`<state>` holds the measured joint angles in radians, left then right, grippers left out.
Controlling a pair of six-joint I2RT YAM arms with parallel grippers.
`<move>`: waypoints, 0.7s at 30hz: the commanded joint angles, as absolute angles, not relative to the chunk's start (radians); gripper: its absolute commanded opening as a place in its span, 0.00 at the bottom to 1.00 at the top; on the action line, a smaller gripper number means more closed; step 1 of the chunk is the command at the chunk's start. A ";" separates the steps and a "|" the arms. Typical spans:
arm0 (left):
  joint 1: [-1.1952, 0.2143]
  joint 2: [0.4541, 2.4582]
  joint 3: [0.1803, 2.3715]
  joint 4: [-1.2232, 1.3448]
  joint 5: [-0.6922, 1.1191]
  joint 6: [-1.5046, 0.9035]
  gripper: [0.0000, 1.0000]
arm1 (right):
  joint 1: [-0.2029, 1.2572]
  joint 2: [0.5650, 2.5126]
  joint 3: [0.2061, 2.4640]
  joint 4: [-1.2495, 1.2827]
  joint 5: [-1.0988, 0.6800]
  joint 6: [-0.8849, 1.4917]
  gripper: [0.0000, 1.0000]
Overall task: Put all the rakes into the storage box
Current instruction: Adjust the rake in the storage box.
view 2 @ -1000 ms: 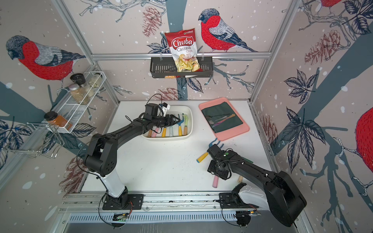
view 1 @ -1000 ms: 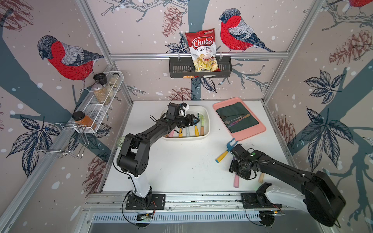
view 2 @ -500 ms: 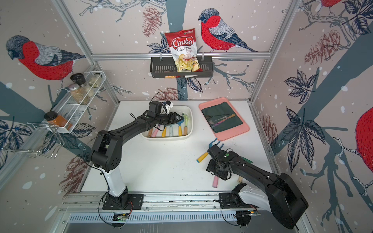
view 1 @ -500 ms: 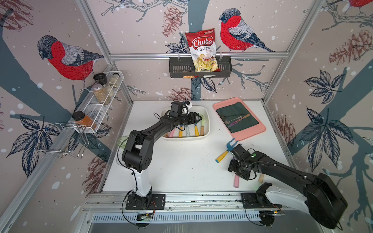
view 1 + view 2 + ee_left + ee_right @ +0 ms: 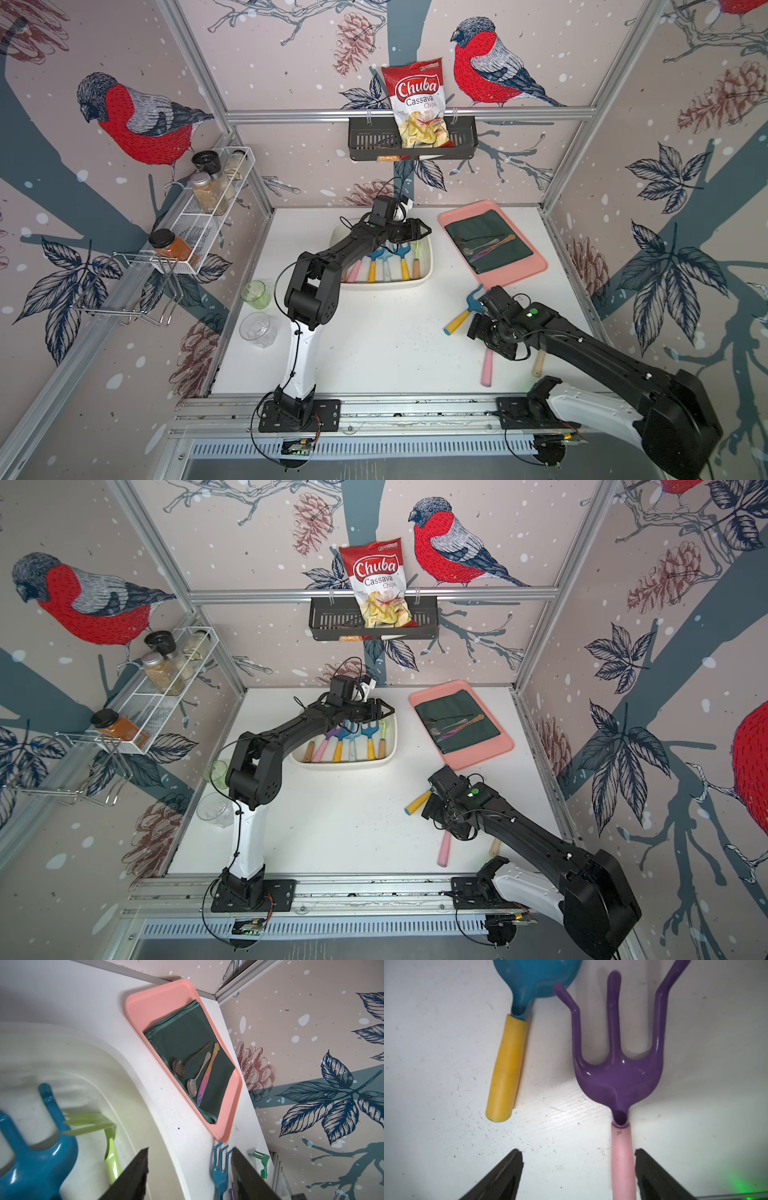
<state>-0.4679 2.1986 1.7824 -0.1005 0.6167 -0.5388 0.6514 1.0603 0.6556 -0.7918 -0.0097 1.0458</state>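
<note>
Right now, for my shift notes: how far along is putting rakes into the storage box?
Done: several rakes lie in the storage box. In hand: nothing gripped; the left tool hangs open over the box's rim, and the right tool stands open astride the pink handle of the purple rake. Left: that rake, the blue rake beside it and a green rake, all outside the box.
</note>
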 commanded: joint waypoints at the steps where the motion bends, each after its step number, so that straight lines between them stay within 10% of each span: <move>1: -0.482 2.246 1.844 -0.144 0.584 -0.502 0.64 | 0.636 1.042 0.666 -0.819 0.010 1.032 0.88; 21: -0.482 2.333 1.914 -0.256 0.487 -0.444 0.63 | 0.578 1.045 0.671 -0.804 -0.025 0.974 0.88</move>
<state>-0.4896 2.3508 1.9293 -0.2581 0.4961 -0.4587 0.5797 1.0435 0.6708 -0.7971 -0.0139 0.9920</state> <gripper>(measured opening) 0.635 0.882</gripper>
